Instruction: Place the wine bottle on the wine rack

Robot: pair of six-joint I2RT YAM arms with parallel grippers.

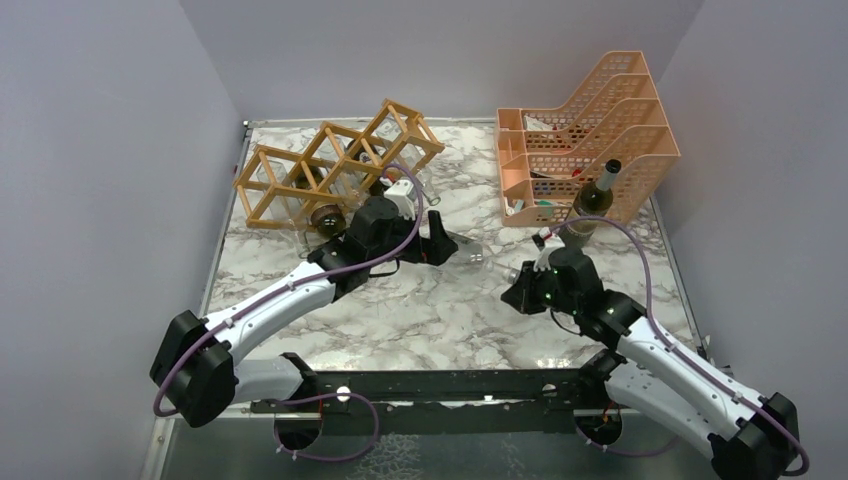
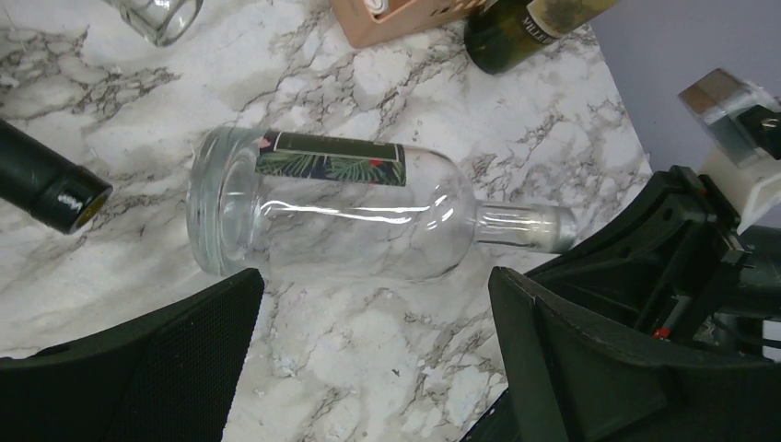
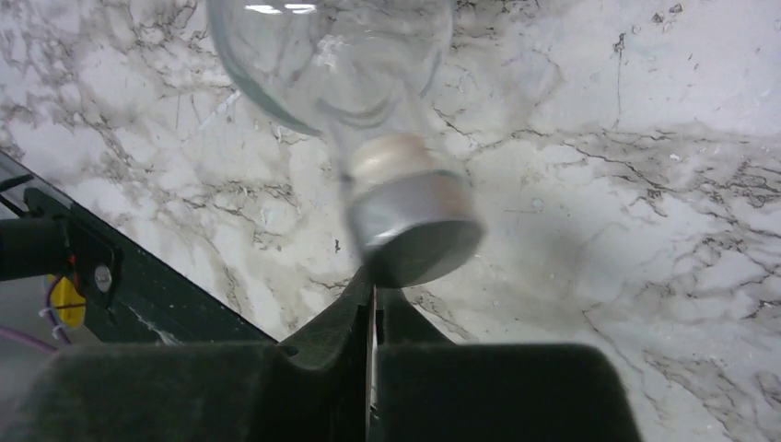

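Clear wine bottle (image 2: 341, 221) lies on its side, apart from the wooden lattice wine rack (image 1: 335, 160).

Tray organiser (image 1: 585, 140) and green bottle (image 1: 597, 197) on a marble table (image 1: 420, 310)
The peach-orange mesh organiser, with stepped tiers, stood at the table's far right corner; the dark-capped green bottle stood upright just in front of it.

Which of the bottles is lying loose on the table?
The clear bottle with the dark leafy label, on its side. The dark bottle is in the wooden rack; the green bottle stands by the orange organiser.
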